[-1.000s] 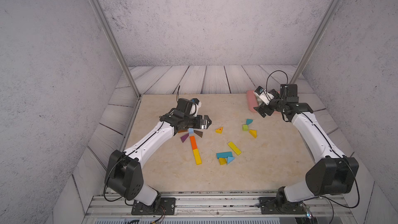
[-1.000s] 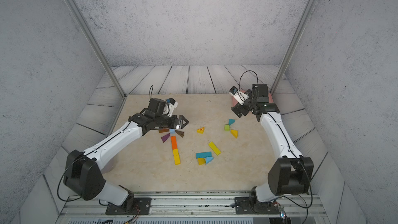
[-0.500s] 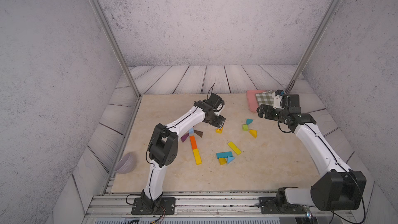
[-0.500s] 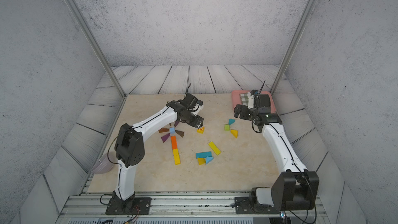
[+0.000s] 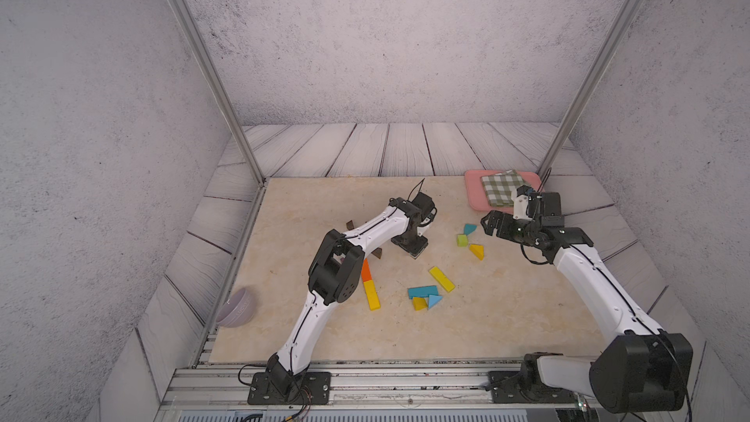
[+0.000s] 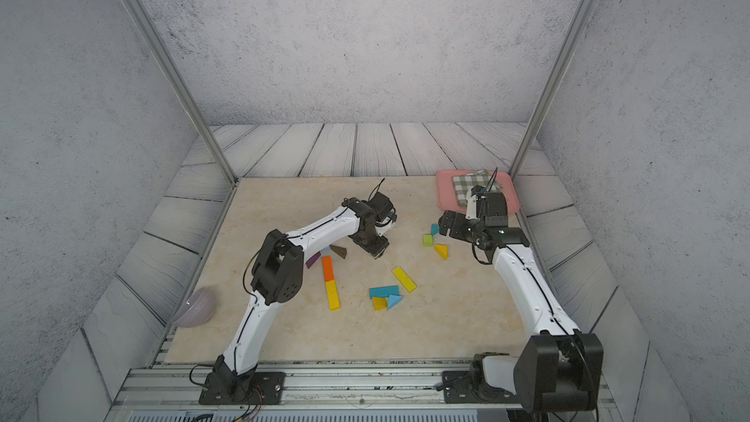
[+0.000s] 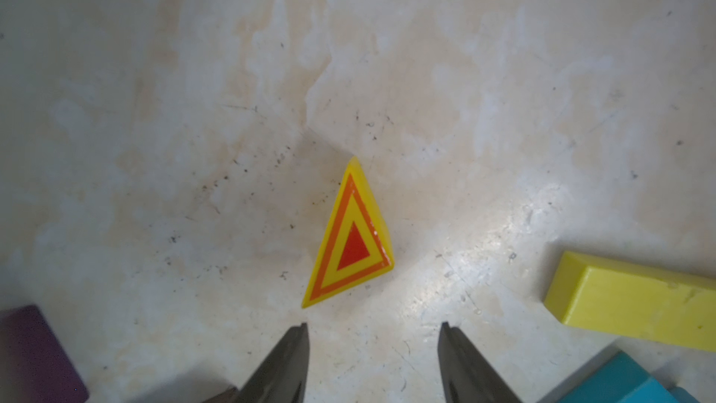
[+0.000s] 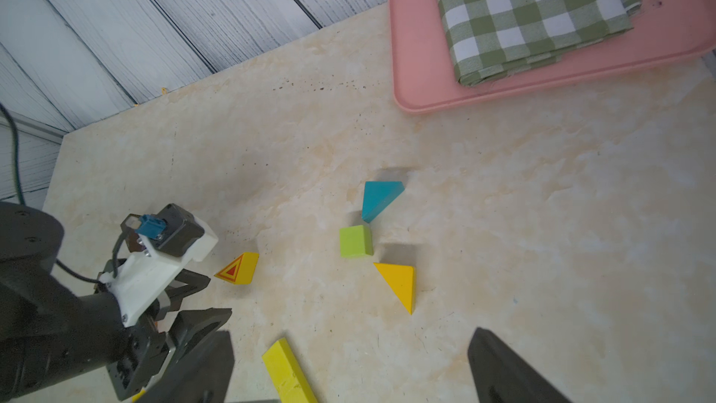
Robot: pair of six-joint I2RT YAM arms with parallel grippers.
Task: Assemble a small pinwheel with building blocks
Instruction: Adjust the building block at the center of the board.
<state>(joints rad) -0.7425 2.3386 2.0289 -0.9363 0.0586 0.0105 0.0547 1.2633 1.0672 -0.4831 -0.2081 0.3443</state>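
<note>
Nearest to me, on the left edge of the beige board (image 5: 507, 318), sits a lavender bowl (image 5: 237, 312). On the front part of the board a yellow bar (image 5: 372, 301) and an orange bar (image 5: 366, 271) lie end to end in one line. To the right of them is a small group: a teal bar (image 5: 423, 291), with a small yellow block (image 5: 419, 303) and a light-blue triangle (image 5: 434, 300) close in front of it, and a slanted yellow bar (image 5: 442, 278) just behind.

At the far end of the orange bar, in a top view, a light-blue cube (image 6: 325, 252) has a purple wedge (image 6: 312, 260) on its left and a brown wedge (image 6: 339, 252) on its right. The left arm's elbow partly hides them.

In the middle, the left gripper (image 5: 414, 251) points down at the board. In the left wrist view its fingers (image 7: 294, 358) stand apart with nothing between them. The patterned yellow triangle (image 7: 348, 238) rests on the board just ahead of the tips, untouched.

Further right, the right gripper (image 5: 493, 225) hovers above the board, its fingers spread wide and empty. Near it stands a green cube (image 5: 462, 240), with a teal triangle (image 5: 470, 229) close behind and a plain yellow triangle (image 5: 477, 251) close in front.

In the far right corner a pink tray (image 5: 473, 196) carries a folded green-checked cloth (image 5: 501, 192).
</note>
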